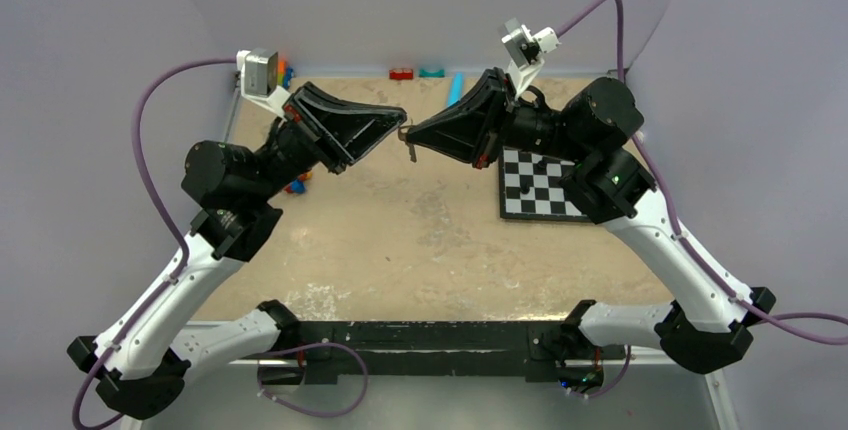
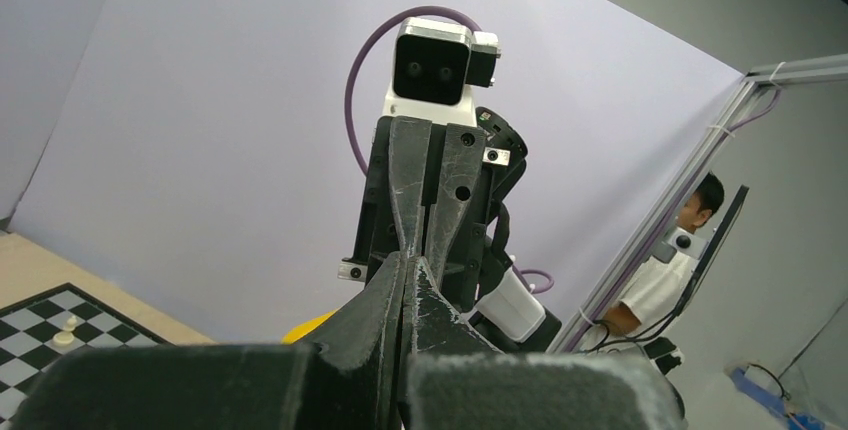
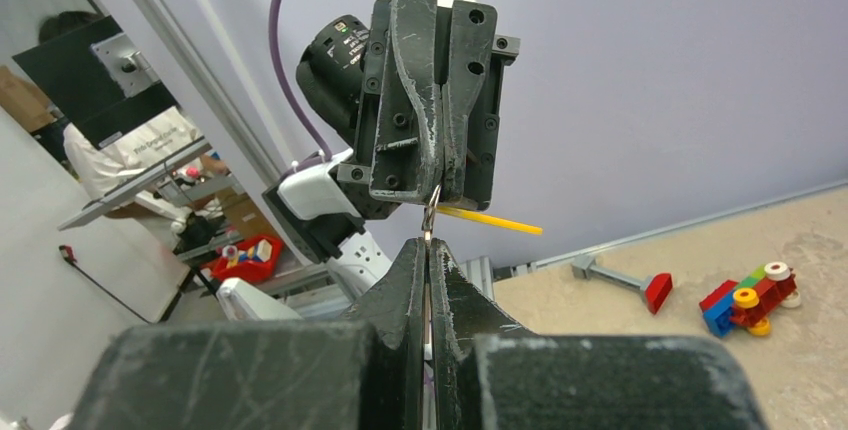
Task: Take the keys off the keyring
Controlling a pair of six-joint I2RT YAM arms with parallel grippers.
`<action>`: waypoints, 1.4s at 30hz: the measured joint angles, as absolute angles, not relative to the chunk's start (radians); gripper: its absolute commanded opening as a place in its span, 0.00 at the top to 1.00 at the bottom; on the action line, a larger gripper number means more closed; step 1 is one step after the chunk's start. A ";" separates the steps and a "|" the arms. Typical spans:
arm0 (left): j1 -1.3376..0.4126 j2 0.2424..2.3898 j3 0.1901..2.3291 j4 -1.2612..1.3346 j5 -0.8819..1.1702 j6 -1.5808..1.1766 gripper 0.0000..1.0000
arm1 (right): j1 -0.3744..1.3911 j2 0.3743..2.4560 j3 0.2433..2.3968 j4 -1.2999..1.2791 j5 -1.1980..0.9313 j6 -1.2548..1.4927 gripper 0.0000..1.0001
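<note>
Right wrist: left gripper, right gripper tip-to-tip, both pinching keyring; yellow key alongside.

The left gripper and right gripper are scuffed matt plastic, the keyring metal.

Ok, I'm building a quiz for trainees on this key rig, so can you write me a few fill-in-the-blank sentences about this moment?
1. The left gripper and the right gripper meet tip to tip on the keyring, both with jaws ____.
2. The key beside the keyring is coloured ____.
3. The chessboard lies on the table under the ____ arm.

Missing words: shut; yellow; right.
</note>
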State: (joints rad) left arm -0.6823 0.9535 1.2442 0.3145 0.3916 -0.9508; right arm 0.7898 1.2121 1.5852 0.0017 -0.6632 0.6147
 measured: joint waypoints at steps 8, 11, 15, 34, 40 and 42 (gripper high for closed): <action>-0.682 0.944 1.234 0.313 0.383 -0.949 1.00 | 0.792 1.211 1.585 -0.009 -0.647 0.610 1.00; -0.682 0.942 1.234 0.307 0.383 -0.941 1.00 | 0.793 1.211 1.586 -0.018 -0.646 0.609 1.00; -0.682 0.934 1.231 0.292 0.383 -0.931 1.00 | 0.794 1.211 1.592 -0.038 -0.645 0.604 1.00; -0.681 0.888 1.212 0.326 0.327 -0.924 1.00 | 0.797 1.237 1.647 -0.101 -0.646 0.600 0.56; -0.681 0.890 1.200 0.339 0.318 -0.926 1.00 | 0.797 1.264 1.720 -0.091 -0.649 0.599 0.58; -0.681 0.891 1.195 0.345 0.312 -0.932 1.00 | 0.797 1.266 1.724 -0.088 -0.649 0.599 0.59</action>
State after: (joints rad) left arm -0.6811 0.8909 1.1954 0.3447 0.3122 -0.9321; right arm 0.7975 1.2659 1.7237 -0.0883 -0.6491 0.5991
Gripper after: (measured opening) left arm 0.012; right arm 0.424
